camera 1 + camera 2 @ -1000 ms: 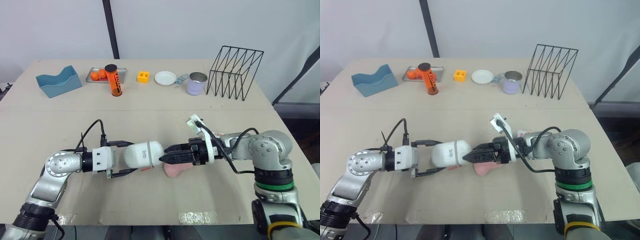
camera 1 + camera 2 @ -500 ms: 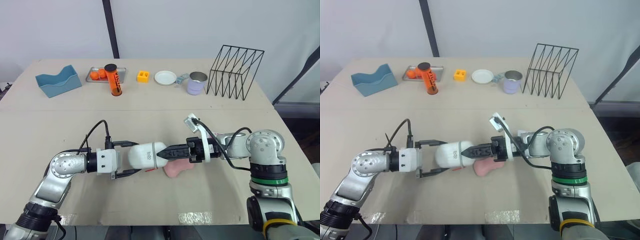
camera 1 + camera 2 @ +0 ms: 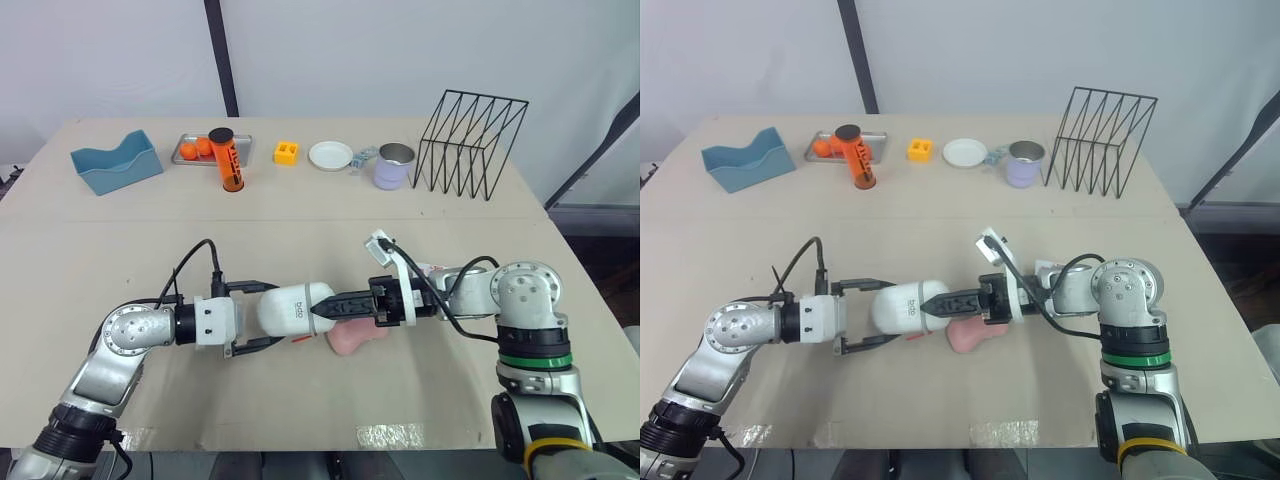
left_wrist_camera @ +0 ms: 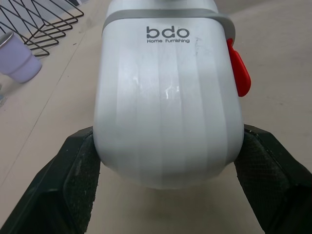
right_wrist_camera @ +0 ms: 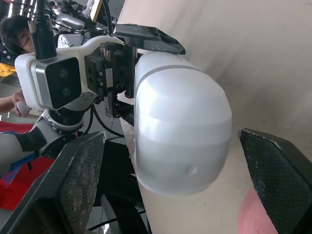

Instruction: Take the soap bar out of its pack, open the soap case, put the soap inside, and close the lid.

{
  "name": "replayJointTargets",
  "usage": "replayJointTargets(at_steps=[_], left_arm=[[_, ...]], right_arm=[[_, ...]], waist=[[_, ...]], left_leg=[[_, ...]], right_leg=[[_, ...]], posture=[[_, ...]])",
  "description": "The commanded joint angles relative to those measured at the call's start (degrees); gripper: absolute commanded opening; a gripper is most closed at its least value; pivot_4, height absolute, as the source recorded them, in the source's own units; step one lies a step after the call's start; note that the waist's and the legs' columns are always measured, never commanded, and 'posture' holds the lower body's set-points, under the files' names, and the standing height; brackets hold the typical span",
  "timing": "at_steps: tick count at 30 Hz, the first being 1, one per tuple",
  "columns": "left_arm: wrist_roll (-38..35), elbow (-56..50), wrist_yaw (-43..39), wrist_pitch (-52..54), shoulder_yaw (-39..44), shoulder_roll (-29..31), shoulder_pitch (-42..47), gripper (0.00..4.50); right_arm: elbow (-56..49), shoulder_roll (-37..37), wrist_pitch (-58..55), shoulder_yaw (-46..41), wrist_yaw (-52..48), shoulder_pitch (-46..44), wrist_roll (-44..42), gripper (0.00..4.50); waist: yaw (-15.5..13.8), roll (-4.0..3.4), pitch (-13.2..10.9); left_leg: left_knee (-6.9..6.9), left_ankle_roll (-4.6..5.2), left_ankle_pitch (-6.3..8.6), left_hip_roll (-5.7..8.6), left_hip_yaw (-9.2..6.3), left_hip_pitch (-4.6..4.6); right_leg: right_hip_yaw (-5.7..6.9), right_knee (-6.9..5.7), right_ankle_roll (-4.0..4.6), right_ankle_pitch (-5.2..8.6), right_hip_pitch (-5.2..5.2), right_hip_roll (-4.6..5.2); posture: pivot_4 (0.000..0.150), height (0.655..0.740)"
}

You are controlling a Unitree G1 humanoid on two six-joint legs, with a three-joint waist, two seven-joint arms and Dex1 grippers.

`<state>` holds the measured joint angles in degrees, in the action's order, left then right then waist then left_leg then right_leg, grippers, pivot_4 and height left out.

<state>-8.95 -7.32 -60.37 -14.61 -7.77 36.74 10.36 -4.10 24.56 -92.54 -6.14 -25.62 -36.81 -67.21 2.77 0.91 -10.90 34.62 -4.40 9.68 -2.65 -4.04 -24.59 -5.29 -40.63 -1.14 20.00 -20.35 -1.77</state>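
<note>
Case (image 3: 290,308), white: left gripper (image 3: 262,315) is clamping it.
Right gripper (image 3: 325,308), spread wide, is straddling its other end; pink soap (image 3: 355,341) is lying on the table (image 3: 300,230) just beside.

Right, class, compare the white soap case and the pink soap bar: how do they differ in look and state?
The soap case is white and larger; the soap bar is pink and smaller. The soap case is clamped in the left gripper; the soap bar lies loose on the table. Both are rounded and side by side.
</note>
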Motion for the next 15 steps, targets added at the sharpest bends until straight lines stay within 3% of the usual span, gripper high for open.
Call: replayJointTargets(at_steps=[1,5,15], left_arm=[[-0.24,-2.26,0.70,0.06,0.17,0.30,0.39,3.63],[-0.15,-2.18,0.98,0.16,-0.07,0.22,0.57,3.63],[-0.04,-2.17,1.16,0.43,-0.42,0.08,0.81,3.63]], right_arm=[[-0.01,-0.14,0.04,-0.18,1.07,-0.81,-2.85,3.65],[0.37,0.35,0.04,0.31,1.84,-0.64,-3.39,1.91],[0.73,0.66,0.04,0.76,2.46,-0.76,-4.25,1.91]], waist=[[0.01,0.00,0.00],[0.01,0.00,0.00],[0.01,0.00,0.00]], left_leg=[[0.00,0.00,0.00,0.00,0.00,0.00],[0.00,0.00,0.00,0.00,0.00,-0.01],[0.00,0.00,0.00,-0.01,0.01,-0.04]], right_leg=[[0.00,0.00,0.00,0.00,0.00,0.00],[-0.01,0.00,0.00,0.00,-0.01,-0.01],[-0.02,0.00,0.00,0.00,-0.05,-0.02]], posture=[[0.150,0.7400],[0.150,0.7400],[0.150,0.7400]])
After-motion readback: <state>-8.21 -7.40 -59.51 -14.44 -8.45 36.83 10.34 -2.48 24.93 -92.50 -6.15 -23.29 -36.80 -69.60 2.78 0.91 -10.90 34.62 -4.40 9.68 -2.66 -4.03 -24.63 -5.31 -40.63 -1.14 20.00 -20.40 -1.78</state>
